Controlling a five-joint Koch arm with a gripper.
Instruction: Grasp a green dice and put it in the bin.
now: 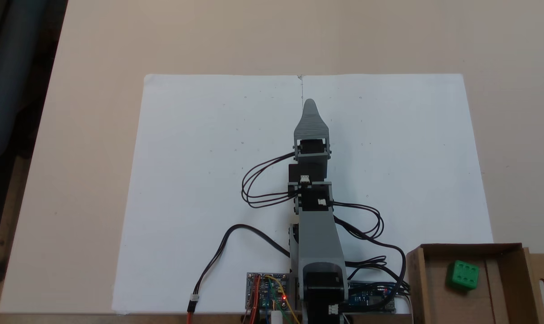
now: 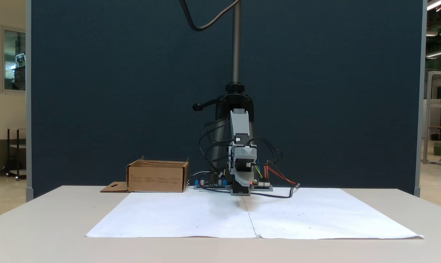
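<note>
- A white paper sheet (image 1: 200,171) covers the middle of the beige table (image 1: 96,45); in both fixed views a crease or seam runs down its centre line, and the sheet carries faint small marks.
- The grey plastic arm (image 1: 319,238) stretches from its base at the near edge of the top-down fixed view out along that centre line, black servo blocks between its grey links.
- Black cables (image 1: 263,184) loop out to the left and right of the arm; a circuit board (image 1: 265,292) with coloured wires and a red light sits left of the base.
- The gripper (image 1: 310,104) lies low over the paper with its ribbed, tapered grey tip pointing to the far side; the jaws lie one over the other, so I cannot tell whether they are parted, and nothing shows in them.
- The bin (image 1: 416,270) is brown cardboard, rectangular with low walls, at the near right corner from above, with a flap bearing a hang-hole cutout on its right side.
- The dice (image 1: 464,274) is green, a cube with rounded pips on top, slightly tilted, resting inside the bin on its floor, well apart from the gripper.
- In the front fixed view the bin (image 2: 157,178) stands left of the arm before a dark blue panel (image 2: 96,91), and a metal pole (image 2: 236,40) rises behind the arm.
</note>
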